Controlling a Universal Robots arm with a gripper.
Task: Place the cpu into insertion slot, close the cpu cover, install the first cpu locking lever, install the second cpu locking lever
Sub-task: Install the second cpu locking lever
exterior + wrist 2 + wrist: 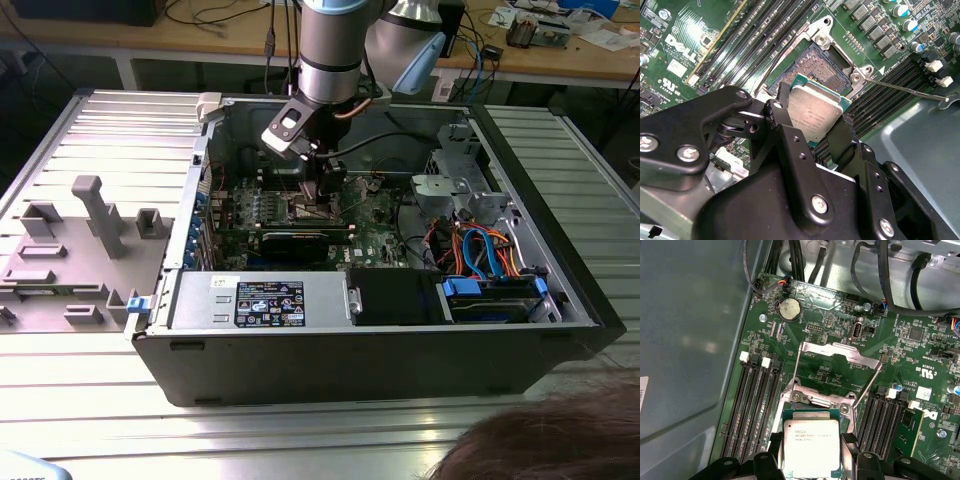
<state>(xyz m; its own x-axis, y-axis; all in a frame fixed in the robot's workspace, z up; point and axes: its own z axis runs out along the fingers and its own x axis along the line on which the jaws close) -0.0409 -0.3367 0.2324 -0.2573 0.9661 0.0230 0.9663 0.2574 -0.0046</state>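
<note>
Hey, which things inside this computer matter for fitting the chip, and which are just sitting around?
For the job: gripper, shut on the chip; socket; open cover; lever.
Just lying about: memory slots; coin battery; graphics card; grey tray.

Arm (330, 40): silver-grey cylindrical segments, a black ring, a pale blue joint cap.
Wrist box (290, 128): small, white and black.
Gripper (810, 120): matte black angular links with rounded ends.
Screws (687, 152): silver, round-headed, sunk into the links.
</note>
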